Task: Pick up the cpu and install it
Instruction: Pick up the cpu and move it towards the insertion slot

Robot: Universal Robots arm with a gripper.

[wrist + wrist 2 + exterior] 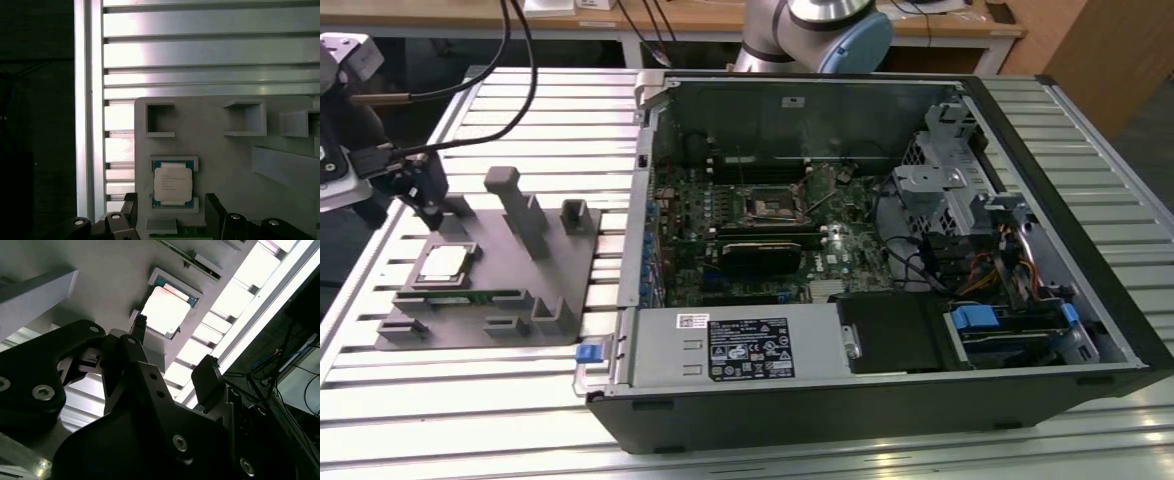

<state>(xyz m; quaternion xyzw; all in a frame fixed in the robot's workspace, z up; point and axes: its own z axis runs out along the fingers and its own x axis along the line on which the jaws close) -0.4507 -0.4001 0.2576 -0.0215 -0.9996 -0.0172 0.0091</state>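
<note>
The end effector (175, 342) hangs spread above the cpu (172, 186) — not yet gripped, seated in its grey holder tray (225, 165) on the bench (467, 410); the motherboard socket (771, 205) looks unfilled.

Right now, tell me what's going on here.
The robot arm's open pincer hangs above the cpu, which lies in its recess on the grey holder tray, not yet gripped. The open computer case lies beside the tray, on the exterior view's right.

Shiny metal cpu (173, 186), seemingly matt-plastic tray (225, 165)
</note>
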